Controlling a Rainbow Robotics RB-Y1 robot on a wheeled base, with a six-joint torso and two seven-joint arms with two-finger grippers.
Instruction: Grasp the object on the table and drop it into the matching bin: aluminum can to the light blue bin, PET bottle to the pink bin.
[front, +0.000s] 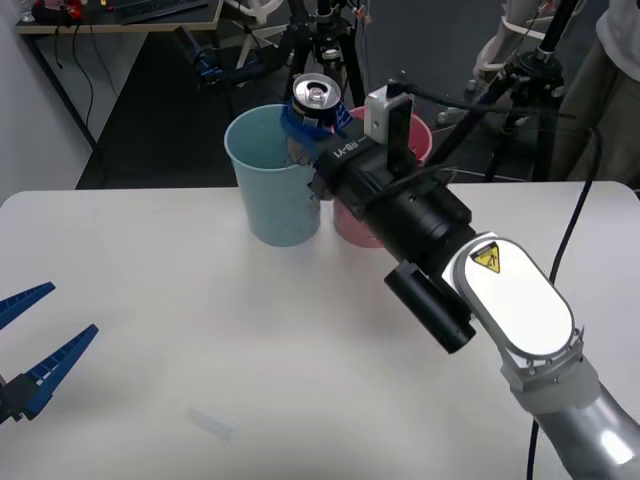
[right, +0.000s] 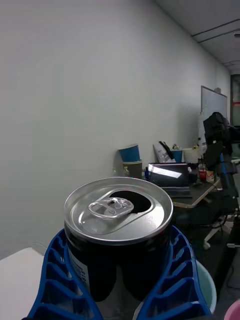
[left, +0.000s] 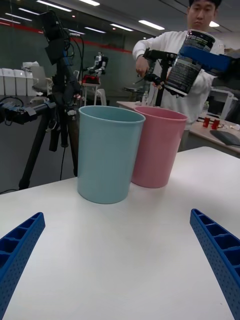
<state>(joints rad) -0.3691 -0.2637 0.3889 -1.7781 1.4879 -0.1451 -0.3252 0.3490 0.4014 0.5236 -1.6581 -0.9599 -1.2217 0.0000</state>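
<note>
Held still well above bench's near left edge: left end effector, blue fingers spread wide, released, holding nothing. Reaching from near right toward far edge: right end effector, clenched on aluminum can, can upright, pull-tab top up, raised above rims. Standing near far edge, side by side and touching: light blue bin left, pink bin right, can roughly above their meeting rims.

the aluminum can, opened, is hanging slightly tilted above the rims where the light blue bin is touching the pink bin on the table.
</note>
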